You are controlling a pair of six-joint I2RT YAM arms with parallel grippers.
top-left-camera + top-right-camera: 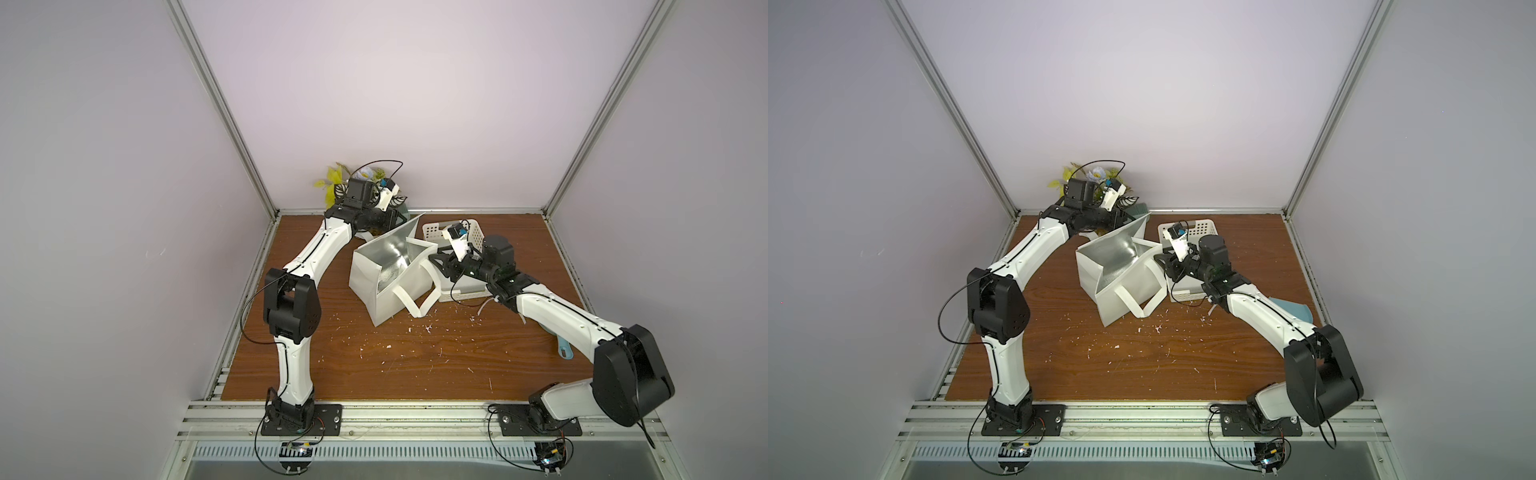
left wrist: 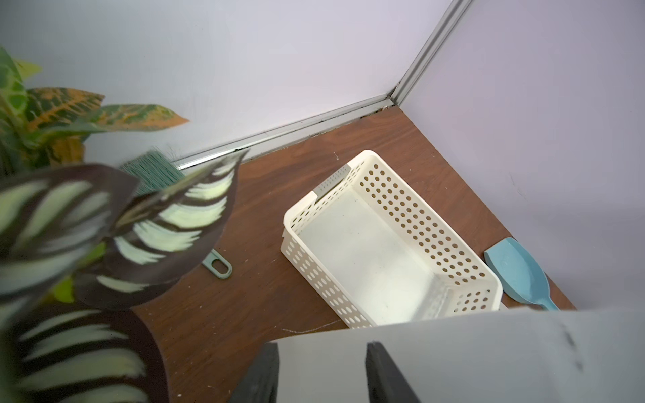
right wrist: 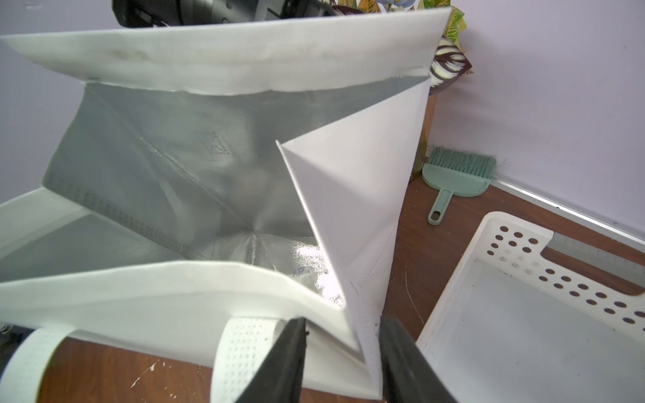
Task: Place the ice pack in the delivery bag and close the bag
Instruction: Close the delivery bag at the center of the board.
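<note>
1. Delivery bag: centre of frame in both top views; upright, mouth open, foil lining exposed.
2. Ice pack: probably the glossy printed patch on the bag floor, lower centre of the right wrist view; identification uncertain.
3. Perforated basket: right of centre in the left wrist view; empty.
4. Left gripper: jaws apart, behind the bag's flap, not clamped.
5. Right gripper: jaws apart about the bag's near corner, nothing pinched.
6. Status: placement seemingly done; closing the bag's flap remains.
</note>
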